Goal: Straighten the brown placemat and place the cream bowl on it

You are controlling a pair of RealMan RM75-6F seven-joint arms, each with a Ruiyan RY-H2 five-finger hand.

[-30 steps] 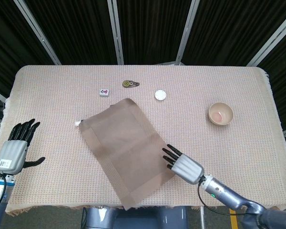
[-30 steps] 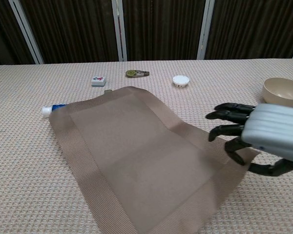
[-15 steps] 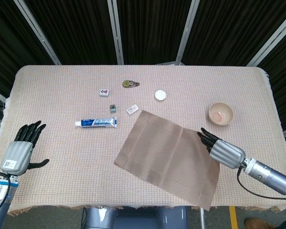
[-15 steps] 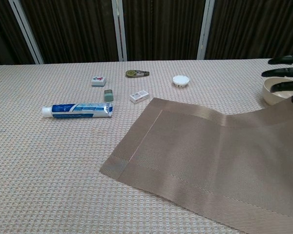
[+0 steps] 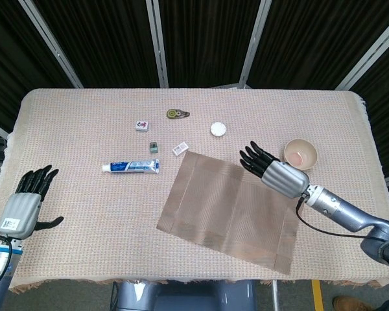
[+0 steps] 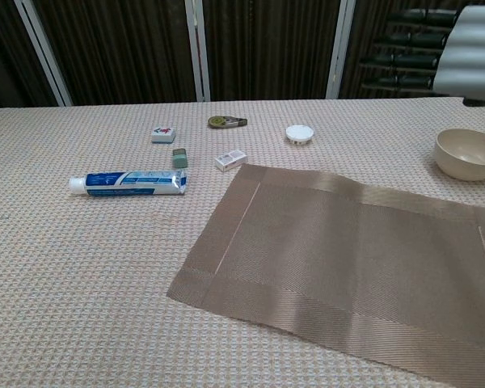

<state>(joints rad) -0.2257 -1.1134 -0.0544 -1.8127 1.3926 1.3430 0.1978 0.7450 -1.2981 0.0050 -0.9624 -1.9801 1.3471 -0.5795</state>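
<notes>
Cream bowl (image 5: 301,155) sits beside the brown placemat (image 5: 232,209), holding something pinkish; right hand (image 5: 276,173) hovers spread, empty.

Overall light: bright, even, from overhead; table cloth (image 5: 78,129) evenly lit.
Backdrop: dark curtain beyond the table, near black.
Shadows: soft and short; faint one under the right hand (image 5: 276,173), on the placemat (image 5: 230,210).
Glare: mild sheen on that hand's silver back; pale sheen across the placemat weave in the chest view.
Focus: head view sharp throughout; right hand in the chest view close, cropped at the frame's corner, slightly soft.
Distortion: mild bowing of table edges in the head view.
</notes>
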